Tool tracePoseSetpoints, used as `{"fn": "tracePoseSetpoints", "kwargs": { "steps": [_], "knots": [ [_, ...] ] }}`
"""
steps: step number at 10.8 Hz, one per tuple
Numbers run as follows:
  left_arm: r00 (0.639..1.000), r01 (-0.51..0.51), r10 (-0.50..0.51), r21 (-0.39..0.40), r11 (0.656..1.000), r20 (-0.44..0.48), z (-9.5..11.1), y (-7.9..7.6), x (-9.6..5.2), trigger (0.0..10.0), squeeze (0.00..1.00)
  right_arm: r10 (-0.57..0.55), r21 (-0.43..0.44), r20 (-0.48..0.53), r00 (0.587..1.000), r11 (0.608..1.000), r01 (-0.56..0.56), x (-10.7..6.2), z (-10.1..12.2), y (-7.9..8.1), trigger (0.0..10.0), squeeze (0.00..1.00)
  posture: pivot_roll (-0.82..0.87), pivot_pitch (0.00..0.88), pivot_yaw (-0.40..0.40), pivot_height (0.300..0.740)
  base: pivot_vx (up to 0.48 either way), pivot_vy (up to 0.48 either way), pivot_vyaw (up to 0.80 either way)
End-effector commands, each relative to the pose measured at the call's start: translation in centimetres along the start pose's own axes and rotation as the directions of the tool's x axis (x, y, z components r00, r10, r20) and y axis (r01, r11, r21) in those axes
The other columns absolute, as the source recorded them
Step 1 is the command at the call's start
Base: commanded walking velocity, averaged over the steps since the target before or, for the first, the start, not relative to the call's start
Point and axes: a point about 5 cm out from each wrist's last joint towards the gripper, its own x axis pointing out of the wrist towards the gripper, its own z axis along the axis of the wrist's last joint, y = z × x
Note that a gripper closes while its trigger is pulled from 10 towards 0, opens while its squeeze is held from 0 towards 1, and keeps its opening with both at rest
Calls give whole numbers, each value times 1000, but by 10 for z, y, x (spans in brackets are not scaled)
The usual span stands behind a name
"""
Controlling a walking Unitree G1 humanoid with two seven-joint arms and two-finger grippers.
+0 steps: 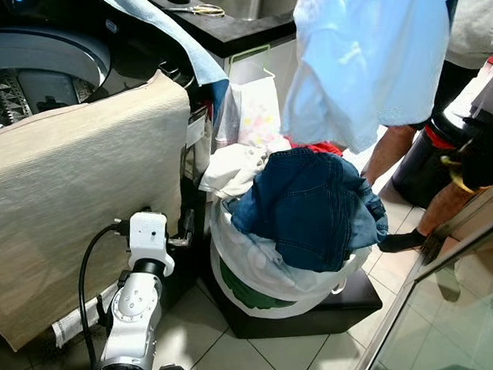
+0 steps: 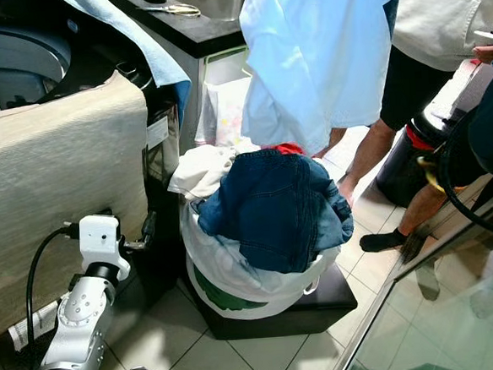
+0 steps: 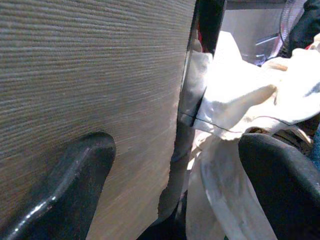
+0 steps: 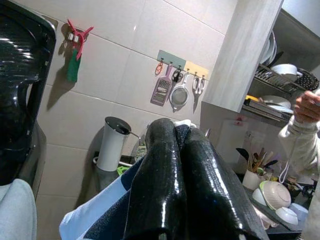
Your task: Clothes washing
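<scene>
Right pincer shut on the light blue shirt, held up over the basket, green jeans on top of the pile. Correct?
Not quite: the jeans topping the basket are dark blue, per the left eye view. The rest holds: the right pincer is shut on the light blue shirt, held above the basket.

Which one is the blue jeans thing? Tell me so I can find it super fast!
Find the black washing machine draped with a beige cloth. Just to its right a white laundry bag sits on a black stand on the tiled floor. The jeans lie heaped on top of it: dark blue denim, while the clothes beside them are white and red.
</scene>
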Motion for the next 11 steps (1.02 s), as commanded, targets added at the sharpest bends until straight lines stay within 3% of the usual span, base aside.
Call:
{"fn": "tracePoseSetpoints", "kwargs": {
  "steps": [1,3,5,7,11],
  "knots": [
    [1000,9,-9,6,1000,4,0,-4,2,10000,0,-27,-43,66,997,999,30,-2,22,-4,0,0,49,0,-170,740,0,0,0],
    [1000,4,-4,5,1000,9,-1,-3,0,10000,0,-202,-87,112,973,973,212,-9,31,-20,0,0,53,0,-177,740,0,0,0],
    [1000,-2,2,3,1000,13,-3,-3,-3,10000,0,-288,-120,111,951,946,300,-10,29,-24,0,0,71,0,-193,740,0,0,0],
    [1000,-9,9,0,1000,22,-2,-3,-8,10000,0,-299,-98,66,952,947,305,-9,12,-24,0,0,93,0,-215,740,0,0,0],
    [997,-14,14,-4,1000,79,16,-2,-13,10000,0,-211,4,-42,977,977,212,-10,-31,-17,0,0,118,0,-208,740,0,0,0]
  ]
}}
